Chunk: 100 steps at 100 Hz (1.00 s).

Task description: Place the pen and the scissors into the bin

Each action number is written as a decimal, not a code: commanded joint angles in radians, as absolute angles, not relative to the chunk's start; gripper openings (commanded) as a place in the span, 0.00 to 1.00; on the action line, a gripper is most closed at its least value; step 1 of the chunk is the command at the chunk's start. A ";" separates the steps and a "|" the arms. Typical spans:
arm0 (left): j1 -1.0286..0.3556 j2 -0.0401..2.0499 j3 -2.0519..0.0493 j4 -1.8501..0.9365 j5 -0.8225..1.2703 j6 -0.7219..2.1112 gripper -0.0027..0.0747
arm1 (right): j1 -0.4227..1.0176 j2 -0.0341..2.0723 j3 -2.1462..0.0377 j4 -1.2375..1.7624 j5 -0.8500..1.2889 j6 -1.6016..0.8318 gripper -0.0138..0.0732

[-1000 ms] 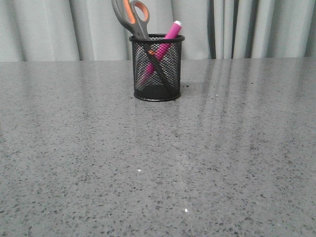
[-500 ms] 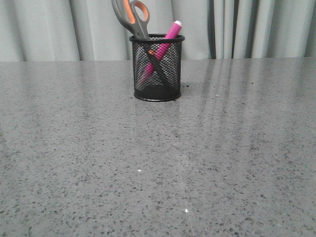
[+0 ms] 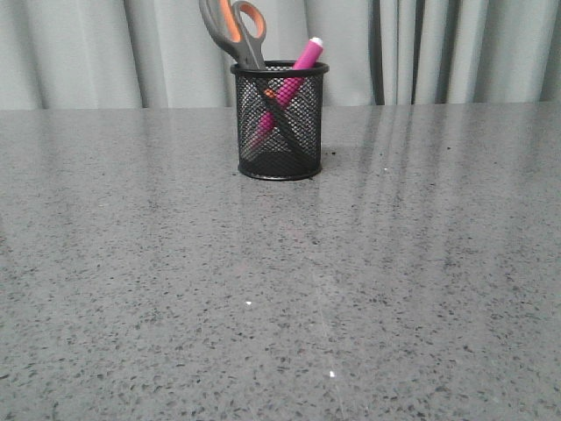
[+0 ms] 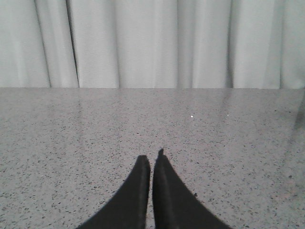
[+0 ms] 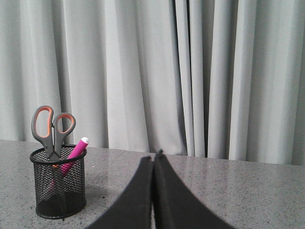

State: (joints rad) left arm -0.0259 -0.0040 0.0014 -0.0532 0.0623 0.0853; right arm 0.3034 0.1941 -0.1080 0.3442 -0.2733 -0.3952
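Note:
The black wire-mesh bin (image 3: 280, 123) stands upright at the far middle of the grey table. The pink pen (image 3: 301, 61) leans inside it, white end up. The scissors (image 3: 235, 31) stand in it too, grey and orange handles up. All three also show in the right wrist view: bin (image 5: 59, 191), pen (image 5: 75, 152), scissors (image 5: 51, 129). My right gripper (image 5: 152, 157) is shut and empty, well away from the bin. My left gripper (image 4: 151, 160) is shut and empty over bare table. Neither gripper shows in the front view.
The grey speckled table (image 3: 280, 289) stretches from the front edge to pale pleated curtains (image 3: 456, 53) behind it. Nothing else stands near the bin.

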 commanded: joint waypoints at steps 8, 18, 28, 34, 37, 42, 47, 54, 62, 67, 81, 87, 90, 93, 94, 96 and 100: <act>-0.026 -0.037 0.047 -0.056 -0.026 0.071 0.01 | 0.297 0.199 -0.135 0.340 -0.333 -0.405 0.08; -0.026 -0.037 0.047 -0.060 -0.007 0.071 0.01 | 0.297 0.199 -0.135 0.340 -0.333 -0.405 0.08; -0.026 -0.037 0.045 -0.060 -0.009 0.071 0.01 | 0.297 0.199 -0.135 0.340 -0.333 -0.405 0.08; -0.026 -0.037 0.045 -0.060 -0.009 0.071 0.01 | 0.297 0.199 -0.135 0.340 -0.333 -0.405 0.08; -0.026 -0.037 0.045 -0.060 -0.009 0.071 0.01 | 0.297 0.199 -0.135 0.340 -0.333 -0.405 0.08; -0.026 -0.037 0.045 -0.060 -0.009 0.071 0.01 | 0.297 0.199 -0.135 0.340 -0.333 -0.405 0.08; -0.026 -0.037 0.045 -0.060 -0.009 0.071 0.01 | 0.297 0.199 -0.135 0.340 -0.333 -0.405 0.08; -0.026 -0.037 0.045 -0.060 -0.009 0.071 0.01 | 0.297 0.199 -0.135 0.340 -0.333 -0.405 0.08; -0.026 -0.037 0.045 -0.060 -0.009 0.071 0.01 | 0.297 0.199 -0.135 0.340 -0.333 -0.405 0.08; -0.026 -0.037 0.045 -0.060 -0.009 0.071 0.01 | 0.297 0.199 -0.135 0.340 -0.333 -0.405 0.08; -0.026 -0.037 0.045 -0.060 -0.009 0.071 0.01 | 0.297 0.199 -0.135 0.340 -0.333 -0.405 0.08; -0.026 -0.037 0.045 -0.060 -0.009 0.071 0.01 | 0.297 0.199 -0.135 0.340 -0.333 -0.405 0.08; -0.026 -0.037 0.045 -0.060 -0.009 0.071 0.01 | 0.297 0.199 -0.135 0.340 -0.333 -0.405 0.08; -0.026 -0.037 0.045 -0.060 -0.009 0.071 0.01 | 0.297 0.199 -0.135 0.340 -0.333 -0.405 0.08; -0.026 -0.037 0.045 -0.060 -0.009 0.071 0.01 | 0.297 0.199 -0.135 0.340 -0.333 -0.405 0.08; -0.026 -0.037 0.045 -0.060 -0.009 0.071 0.01 | 0.297 0.199 -0.135 0.340 -0.333 -0.405 0.08; -0.026 -0.037 0.045 -0.060 -0.009 0.071 0.01 | 0.297 0.199 -0.135 0.340 -0.333 -0.405 0.08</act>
State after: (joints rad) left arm -0.0259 -0.0040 0.0014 -0.0532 0.0621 0.0807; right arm 0.3034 0.1919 -0.1080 0.3442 -0.2668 -0.3952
